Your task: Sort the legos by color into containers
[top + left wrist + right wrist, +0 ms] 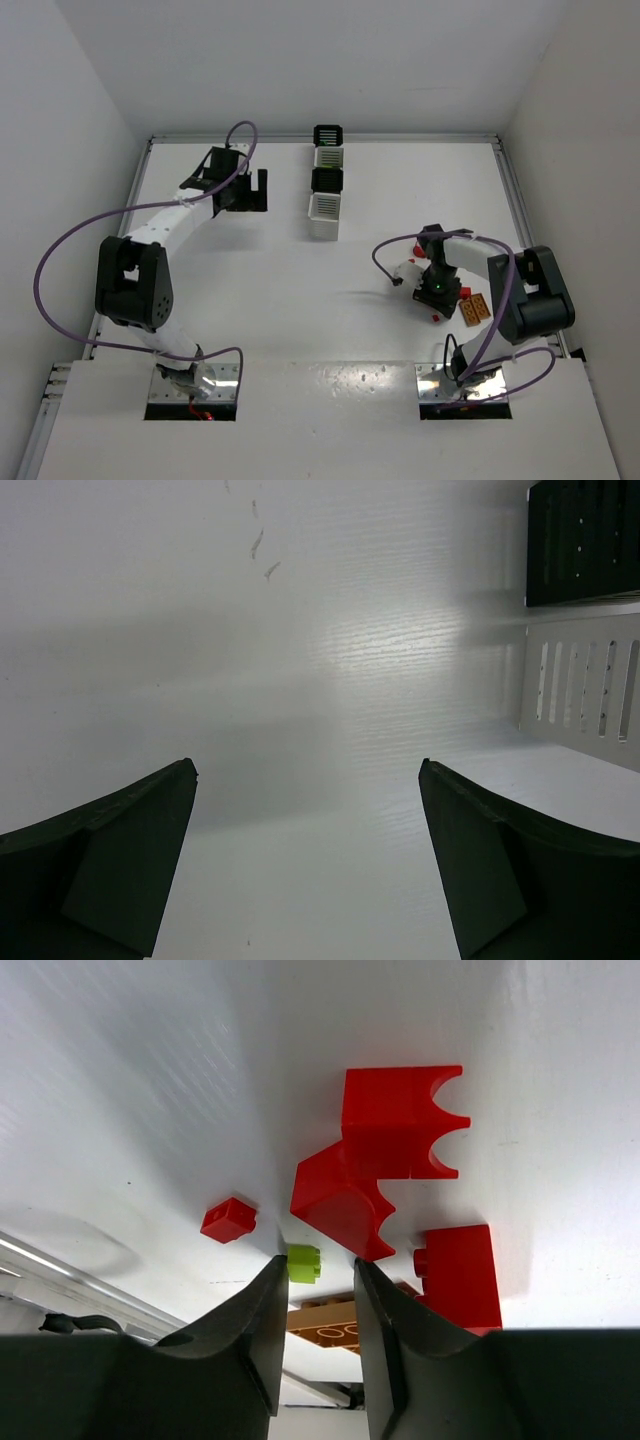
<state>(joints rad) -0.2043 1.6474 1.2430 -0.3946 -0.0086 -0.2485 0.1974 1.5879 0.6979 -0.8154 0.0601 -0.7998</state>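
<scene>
- Left hand (308, 780) is wide open and empty; containers (578, 680) are at the frame's right edge.
- Right hand (317, 1268) is almost closed and holds nothing; a green lego (304, 1263) is at its tips.
- Red legos (400, 1125) lie above it in the frame, on the counter (150, 1080).

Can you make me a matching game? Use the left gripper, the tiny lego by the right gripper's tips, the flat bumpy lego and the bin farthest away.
Things:
1. left gripper
2. tiny lego at the tips of the right gripper
3. studded plate
4. farthest bin from the arms

Matches:
A. orange
B. black
C. wide open
D. green

Pairs: 1-C, 2-D, 3-A, 4-B
</scene>
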